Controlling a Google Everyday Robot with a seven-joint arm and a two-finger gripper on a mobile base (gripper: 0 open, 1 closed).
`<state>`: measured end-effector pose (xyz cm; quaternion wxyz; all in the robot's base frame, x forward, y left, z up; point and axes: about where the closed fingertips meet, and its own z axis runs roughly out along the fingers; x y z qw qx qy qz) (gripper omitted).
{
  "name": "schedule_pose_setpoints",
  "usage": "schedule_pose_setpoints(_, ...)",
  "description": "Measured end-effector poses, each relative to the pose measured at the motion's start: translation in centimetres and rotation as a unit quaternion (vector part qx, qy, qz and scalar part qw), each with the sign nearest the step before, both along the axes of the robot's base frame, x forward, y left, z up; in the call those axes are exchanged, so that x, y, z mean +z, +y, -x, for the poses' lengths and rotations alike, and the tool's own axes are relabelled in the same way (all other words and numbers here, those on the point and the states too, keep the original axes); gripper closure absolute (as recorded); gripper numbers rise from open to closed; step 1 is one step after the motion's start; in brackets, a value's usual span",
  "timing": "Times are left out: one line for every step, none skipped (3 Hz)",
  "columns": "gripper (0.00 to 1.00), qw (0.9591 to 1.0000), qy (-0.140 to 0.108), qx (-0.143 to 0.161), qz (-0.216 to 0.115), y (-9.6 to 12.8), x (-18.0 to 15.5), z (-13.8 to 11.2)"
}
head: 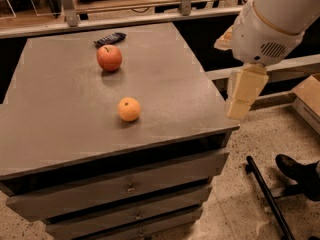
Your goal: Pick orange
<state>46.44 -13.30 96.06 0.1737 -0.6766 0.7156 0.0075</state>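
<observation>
The orange (129, 109) is small, round and yellow-orange. It lies near the middle front of the grey cabinet top (55, 119). My gripper (238, 108) hangs from the white arm at the right, above the cabinet's right front corner. It is well to the right of the orange, above it and apart from it, and holds nothing that I can see.
A larger red apple (109, 58) lies behind the orange, with a dark flat packet (110, 38) at the back edge. Drawers (130, 186) are below the top. A person's black shoe (295, 169), a black pole (267, 196) and a cardboard box (307, 96) are on the floor at right.
</observation>
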Motion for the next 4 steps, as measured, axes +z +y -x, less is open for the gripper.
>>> schedule_pose_setpoints(0.00, 0.9982, 0.013, 0.058, -0.003, 5.2, -1.6, -0.9)
schedule_pose_setpoints(0.00, 0.9951, 0.033, 0.093, 0.001, 9.1, -4.0, -2.0)
schedule_pose_setpoints(0.00, 0.9922, 0.048, 0.115, -0.001, 12.0, -5.8, -3.0)
schedule_pose_setpoints(0.00, 0.9897, 0.059, 0.131, -0.003, 14.4, -7.3, -3.9)
